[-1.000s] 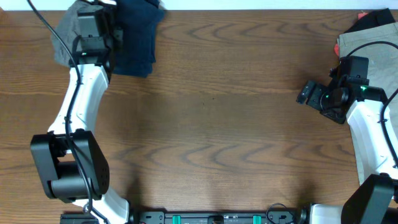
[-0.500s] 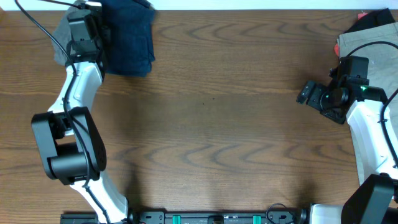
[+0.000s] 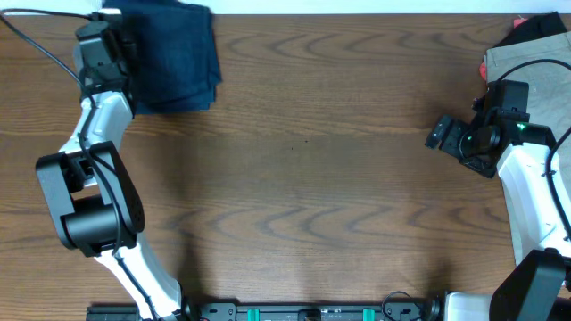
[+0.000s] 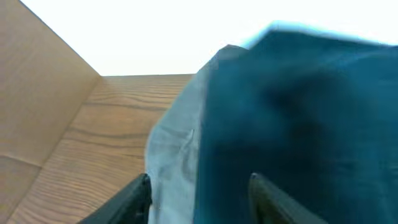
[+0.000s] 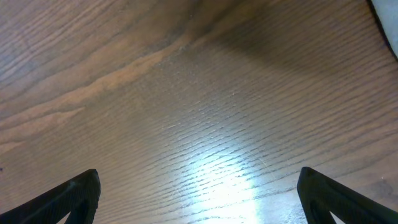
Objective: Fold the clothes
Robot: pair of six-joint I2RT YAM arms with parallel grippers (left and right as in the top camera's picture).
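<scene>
Wood-grain table, middle of it bare, cloth at both far corners

navy shorts sit at the far left corner as a rough folded rectangle, roughly square to the table edge. My read: that corner is the stack spot for finished pieces

left gripper is right at their left edge. Its wrist cam shows the navy pair lying on top of grey shorts, with grey poking out on the left. Fingers are part way apart with cloth filling the gap, so I can't tell if they pinch it or just sit against it. From overhead the grey is hidden under the arm and the navy

right gripper hovers over bare wood near the right edge, claw wide, nothing in it

beige shorts lie just behind it at the far right corner, with a darker cloth beyond at the frame edge. Probably the to-do pile, and the right arm sits beside it for the next pick

Containers: no bin, basket or tray in view, both piles lie straight on the table. Tan panel at the left of the left wrist view, can't tell what it is

Judgement: navy done or nearly done, beige likely next
</scene>
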